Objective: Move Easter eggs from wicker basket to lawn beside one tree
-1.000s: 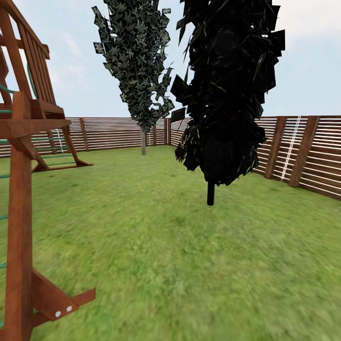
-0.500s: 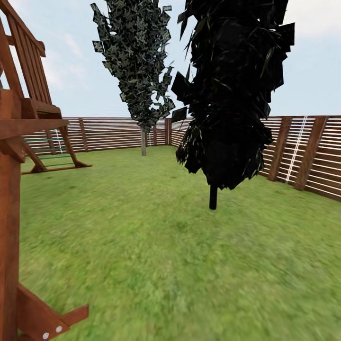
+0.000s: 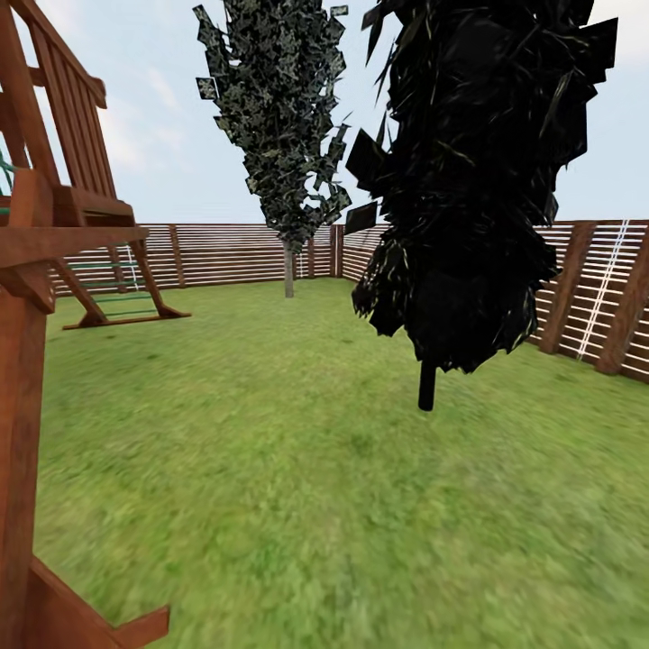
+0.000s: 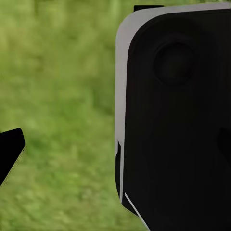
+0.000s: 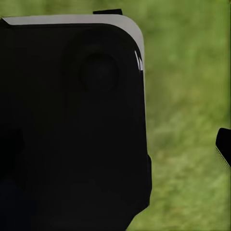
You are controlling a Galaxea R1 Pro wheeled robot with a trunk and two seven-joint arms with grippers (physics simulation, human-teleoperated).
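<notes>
Lawn: I see the grass [image 3: 297, 469] running open and flat to the fence [image 3: 243, 254].
Trees, two: I have a black tree [image 3: 478, 180] near on the right; the pale-trunked tree [image 3: 288, 270] stands far back by the fence.
Play tower: its wooden post [image 3: 22, 433] crowds my left edge.
Tools: both wrist views show dark housing over grass; I cannot tell whether either tool is apart or together.

We saw the lawn [image 3: 297, 469] carrying a near-black tree [image 3: 426, 386], a pale-trunked tree [image 3: 288, 270] farther back, and a wooden play tower [image 3: 54, 297].
</notes>
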